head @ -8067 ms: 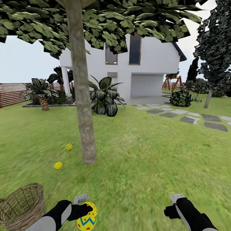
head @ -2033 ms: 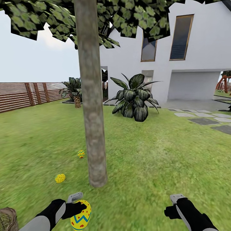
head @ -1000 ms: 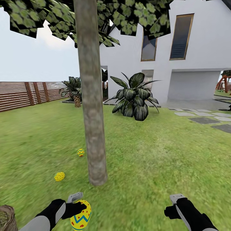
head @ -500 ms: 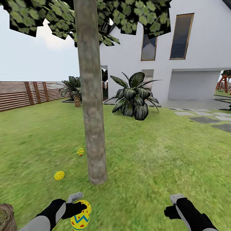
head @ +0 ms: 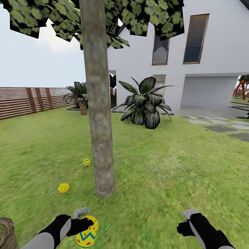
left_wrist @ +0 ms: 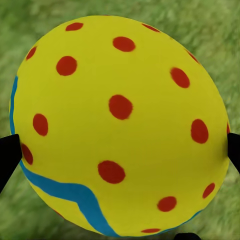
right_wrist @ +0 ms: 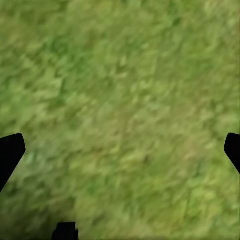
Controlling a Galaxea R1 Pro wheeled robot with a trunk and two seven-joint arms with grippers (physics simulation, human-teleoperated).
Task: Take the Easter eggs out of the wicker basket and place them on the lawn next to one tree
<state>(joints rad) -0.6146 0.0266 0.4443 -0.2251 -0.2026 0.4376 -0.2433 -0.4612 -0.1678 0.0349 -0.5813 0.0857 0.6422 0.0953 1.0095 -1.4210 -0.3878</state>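
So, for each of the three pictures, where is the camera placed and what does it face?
Head view: on the robot's head, facing the tree and lawn; both arms show.
Left wrist view: near the left gripper, facing the held egg; dark fingers at the edges.
Right wrist view: near the right gripper, facing grass.
Shared: the held egg also appears in the head view.
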